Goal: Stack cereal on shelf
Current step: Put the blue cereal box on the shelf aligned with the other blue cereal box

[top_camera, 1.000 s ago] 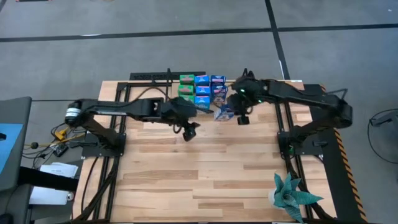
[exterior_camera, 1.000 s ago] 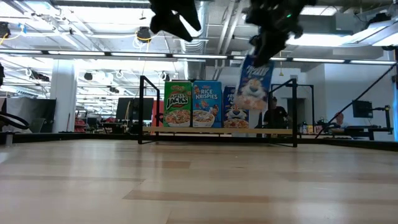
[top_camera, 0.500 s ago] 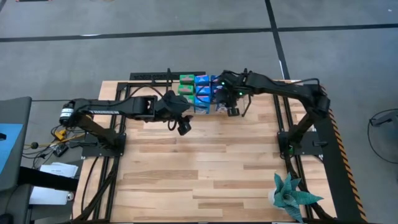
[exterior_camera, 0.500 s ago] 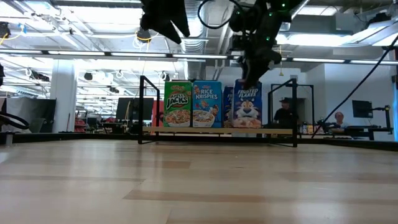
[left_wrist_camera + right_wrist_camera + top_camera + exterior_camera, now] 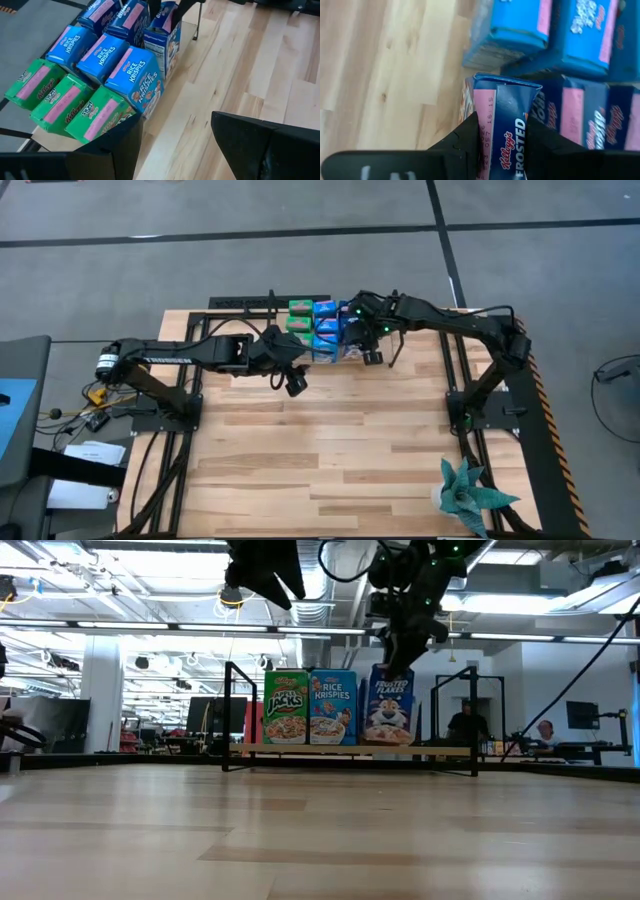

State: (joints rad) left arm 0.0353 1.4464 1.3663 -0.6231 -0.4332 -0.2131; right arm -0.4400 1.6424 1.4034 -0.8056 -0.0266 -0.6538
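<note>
My right gripper (image 5: 502, 135) clamps the top of the dark blue Frosted Flakes box (image 5: 388, 710), upright on the shelf (image 5: 350, 750) beside the Rice Krispies box (image 5: 332, 707); my left gripper (image 5: 296, 385) hovers open nearby.

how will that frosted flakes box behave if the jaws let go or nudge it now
The frosted flakes box looks like thin cardboard, so probably light and easily dented. It stands tall and narrow on the shelf, so a sideways nudge from the right gripper could tip it.

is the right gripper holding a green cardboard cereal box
No, the right gripper is shut on a dark blue Frosted Flakes cardboard box at the shelf.
</note>
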